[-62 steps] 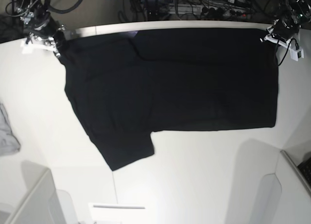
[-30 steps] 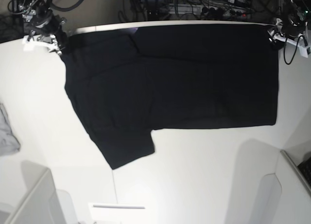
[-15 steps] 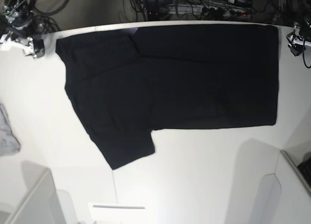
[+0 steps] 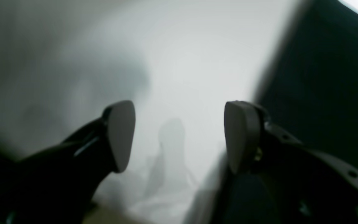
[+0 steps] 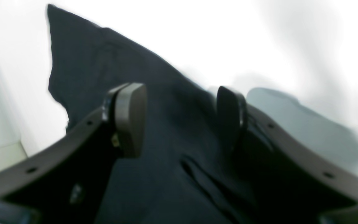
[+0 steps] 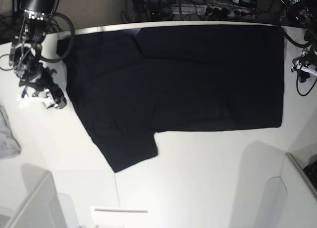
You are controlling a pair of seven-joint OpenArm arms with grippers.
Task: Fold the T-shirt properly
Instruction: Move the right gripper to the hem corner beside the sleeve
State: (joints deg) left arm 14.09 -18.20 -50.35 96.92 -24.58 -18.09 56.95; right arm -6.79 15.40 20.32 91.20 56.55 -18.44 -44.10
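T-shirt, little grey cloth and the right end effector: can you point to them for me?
T-shirt (image 6: 198,79), base view, middle of the body.
Grey cloth (image 6: 7,136), base view, its visible part at the left edge.
Right end effector (image 5: 180,119), right wrist view, between its fingertips.

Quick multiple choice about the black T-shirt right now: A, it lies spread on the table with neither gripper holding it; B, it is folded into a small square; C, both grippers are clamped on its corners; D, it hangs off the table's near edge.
A: the T-shirt lies spread on the white table, while the left gripper and right gripper sit off its side edges, jaws apart with nothing between them in the wrist views.
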